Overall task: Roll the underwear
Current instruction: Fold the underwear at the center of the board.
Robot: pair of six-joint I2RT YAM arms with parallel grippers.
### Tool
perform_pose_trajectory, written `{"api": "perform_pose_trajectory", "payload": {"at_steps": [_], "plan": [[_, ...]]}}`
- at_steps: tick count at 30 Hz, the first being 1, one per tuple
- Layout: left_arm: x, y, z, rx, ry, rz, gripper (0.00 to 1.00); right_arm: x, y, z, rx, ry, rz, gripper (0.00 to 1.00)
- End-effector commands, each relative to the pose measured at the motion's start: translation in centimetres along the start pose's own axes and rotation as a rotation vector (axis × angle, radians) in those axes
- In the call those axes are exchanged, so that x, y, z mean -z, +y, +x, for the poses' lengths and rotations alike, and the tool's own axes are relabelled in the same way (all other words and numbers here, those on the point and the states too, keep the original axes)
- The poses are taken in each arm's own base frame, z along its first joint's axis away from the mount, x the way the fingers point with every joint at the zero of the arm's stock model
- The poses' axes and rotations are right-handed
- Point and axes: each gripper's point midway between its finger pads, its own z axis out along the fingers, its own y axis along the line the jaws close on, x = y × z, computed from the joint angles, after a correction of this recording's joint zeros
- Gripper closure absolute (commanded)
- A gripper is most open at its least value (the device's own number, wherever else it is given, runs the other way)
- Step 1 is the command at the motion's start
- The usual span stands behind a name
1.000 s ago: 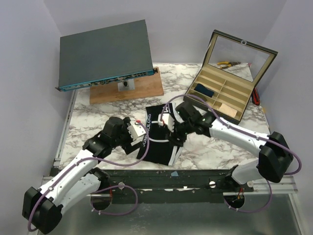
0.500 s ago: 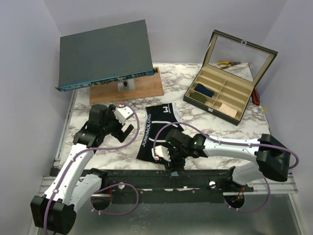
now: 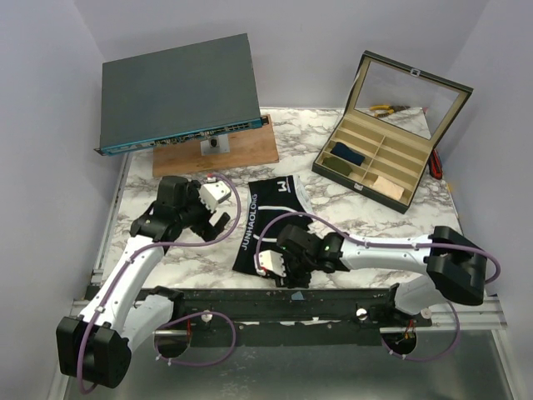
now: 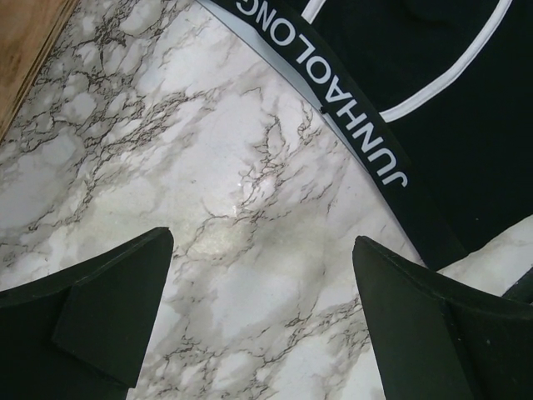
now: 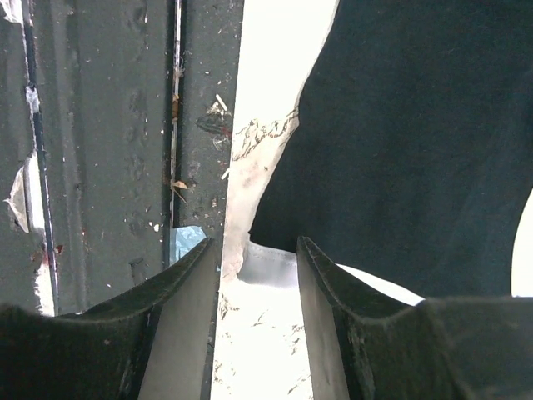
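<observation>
The black underwear [image 3: 268,223] lies flat on the marble table, its white-lettered waistband along the left side. My left gripper [image 3: 218,218] is wide open and empty just left of the waistband. In the left wrist view it [image 4: 260,240] hovers over bare marble, with the underwear [image 4: 433,83] at the upper right. My right gripper [image 3: 281,271] is low at the garment's near edge. In the right wrist view it [image 5: 256,246] is partly open, and the underwear's [image 5: 416,142] white-trimmed near corner lies between the fingers, not pinched.
A grey network switch [image 3: 179,92] rests on a wooden board [image 3: 216,152] at the back left. An open compartment box [image 3: 375,162] at the back right holds a dark blue roll [image 3: 347,155]. The black front rail [image 5: 108,125] runs beside my right gripper.
My left gripper stayed wide open off the underwear and rose slightly. My right gripper moved from the garment's middle to its near edge and settled low there.
</observation>
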Motion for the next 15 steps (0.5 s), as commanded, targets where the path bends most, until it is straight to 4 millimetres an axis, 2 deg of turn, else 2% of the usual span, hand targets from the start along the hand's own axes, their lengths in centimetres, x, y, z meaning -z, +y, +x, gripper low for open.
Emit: {"api": "perform_pose_trajectory", "payload": {"at_steps": [1, 5, 8, 12, 15], "plan": [[0.6, 0.0, -1.8, -0.005, -0.045, 0.021, 0.01, -0.9, 0.3, 1.0, -0.007, 0.035, 0.008, 0.54], [0.8, 0.1, -2.0, -0.006, -0.043, 0.017, 0.01, -1.3, 0.4, 1.4, -0.014, 0.054, -0.001, 0.59], [0.8, 0.1, -2.0, -0.008, -0.041, 0.02, 0.01, -1.2, 0.2, 1.4, -0.019, 0.062, 0.011, 0.72], [0.8, 0.1, -1.4, -0.036, -0.026, 0.019, 0.01, -0.2, -0.8, 0.4, -0.028, 0.043, 0.068, 0.91], [0.5, 0.0, -0.6, -0.06, -0.016, 0.019, 0.01, 0.9, -0.8, -0.3, -0.03, 0.021, 0.081, 0.99]]}}
